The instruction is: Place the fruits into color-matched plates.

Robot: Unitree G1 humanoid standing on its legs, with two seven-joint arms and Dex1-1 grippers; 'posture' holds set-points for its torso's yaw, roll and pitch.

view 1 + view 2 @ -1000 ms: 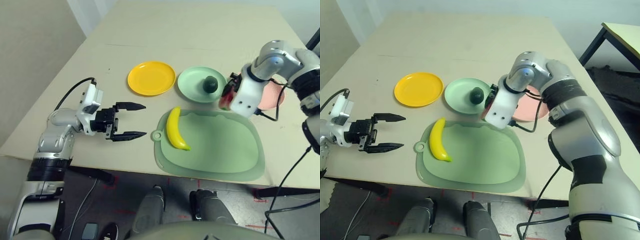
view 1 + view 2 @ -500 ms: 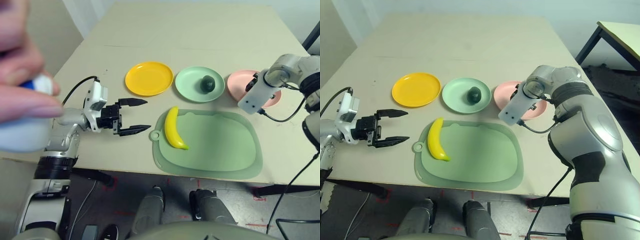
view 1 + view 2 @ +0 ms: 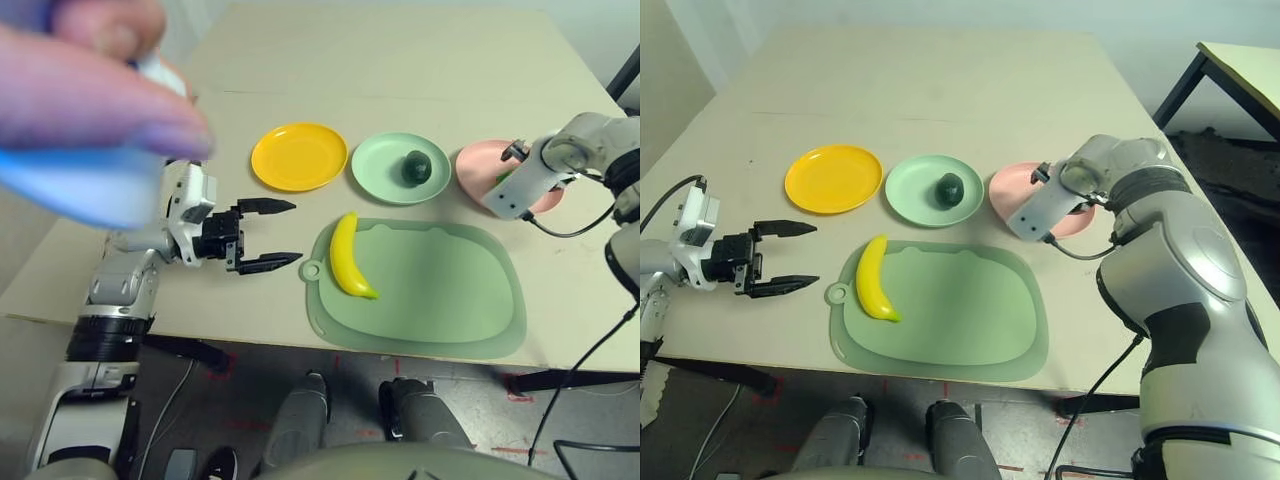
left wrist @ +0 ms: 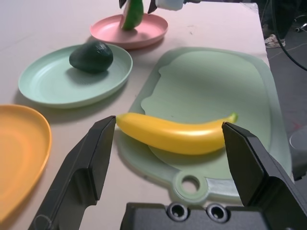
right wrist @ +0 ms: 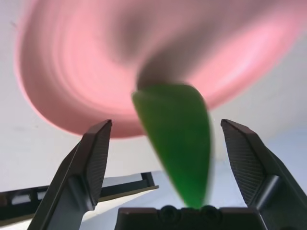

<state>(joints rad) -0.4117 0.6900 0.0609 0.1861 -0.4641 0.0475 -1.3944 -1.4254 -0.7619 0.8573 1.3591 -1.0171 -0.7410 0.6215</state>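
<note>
While the banana lies along the near-left side of the light green mat, its long axis running away from the robot and its green tip nearest the robot, the avocado sits on the mint green plate. Between the spread fingers of the right gripper, untouched by them, the watermelon wedge stands on edge at the pink plate, its red flesh hard to make out; the left gripper is open and empty beside the mat, and no writing is readable.
</note>
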